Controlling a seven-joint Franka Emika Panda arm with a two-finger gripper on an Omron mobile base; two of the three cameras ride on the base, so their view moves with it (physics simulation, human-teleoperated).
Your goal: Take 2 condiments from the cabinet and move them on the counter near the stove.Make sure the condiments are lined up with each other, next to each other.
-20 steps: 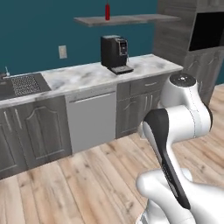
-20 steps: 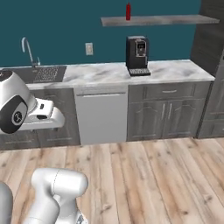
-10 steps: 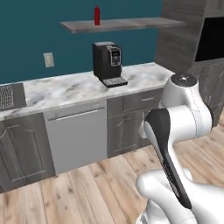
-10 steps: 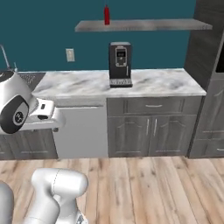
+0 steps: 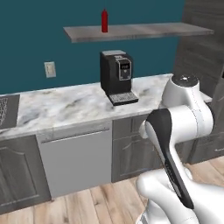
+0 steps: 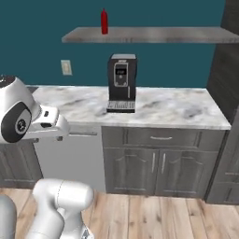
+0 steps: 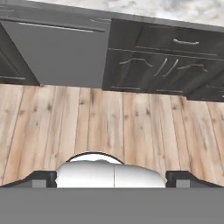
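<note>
A slim red squeeze bottle [image 5: 104, 20] [image 6: 104, 21], one of the condiments, stands upright near the left end of the cabinet [image 5: 144, 31] [image 6: 163, 33], a grey floating wall shelf. The stove and the short counter beside it are out of view. My arm is folded low in front of the base. In the hand view my gripper [image 7: 113, 179] points down at the wooden floor before the cabinet fronts. Its fingertips [image 7: 43, 178] stand wide apart, open, with nothing between them.
A black coffee machine [image 5: 117, 76] [image 6: 122, 81] stands on the long marble counter [image 5: 65, 107] [image 6: 177, 109] below the shelf. A dishwasher front [image 5: 76, 162] [image 7: 57, 52] and grey door cabinets [image 6: 154, 168] line the base. Tall dark cabinets [image 5: 201, 57] rise at right.
The whole picture has shifted: the base has driven closer to the counter and along it, so the sink has slid out at left. The gripper stays open and the arm keeps its pose.
</note>
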